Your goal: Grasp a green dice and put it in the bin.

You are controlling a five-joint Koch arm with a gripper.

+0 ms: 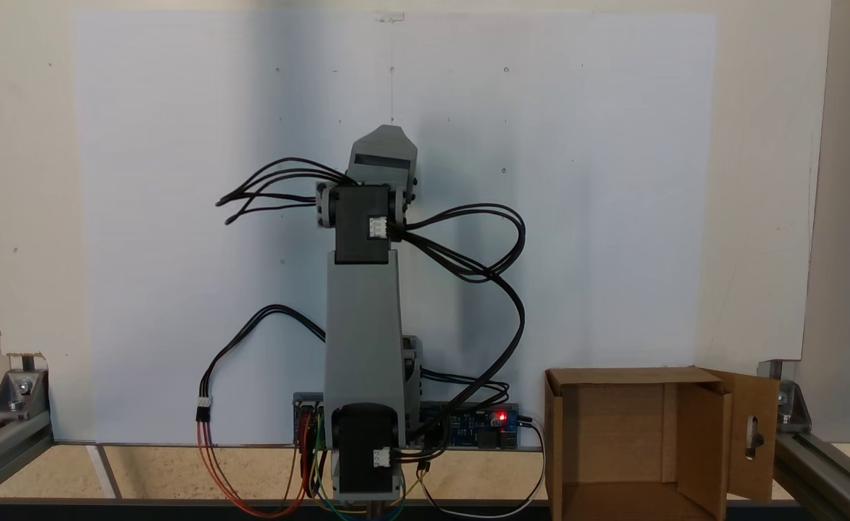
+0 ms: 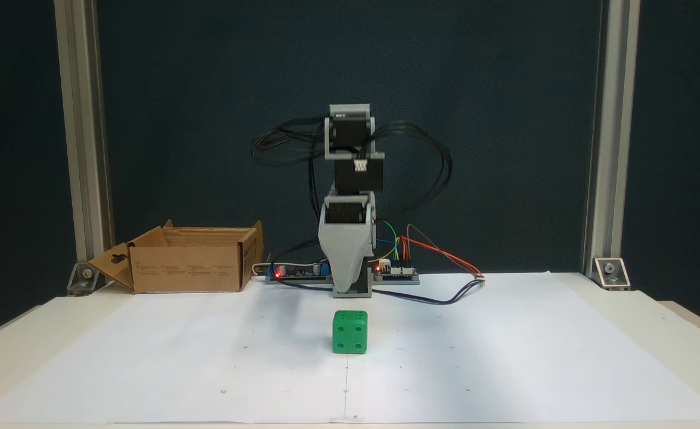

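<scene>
Dice-wise, going left to right in a fixed view: the bin [image 2: 189, 262] sits at mid-left, the gripper [image 2: 346, 280] hangs at centre, pointing down, its jaws' state impossible to tell. The green dice [image 2: 350, 331] rests just below centre on white paper [image 2: 505, 357], untouched. A skewed descent could nudge the cube away.

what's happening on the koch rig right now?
Nothing is being handled yet. The arm reaches forward from its base, with the gripper pointing down above the dice; its jaws can't be told apart from here. The green dice sits alone on the white sheet in front of the arm's base, untouched. The bin stands open off to the left in that fixed view, beside the base.
</scene>
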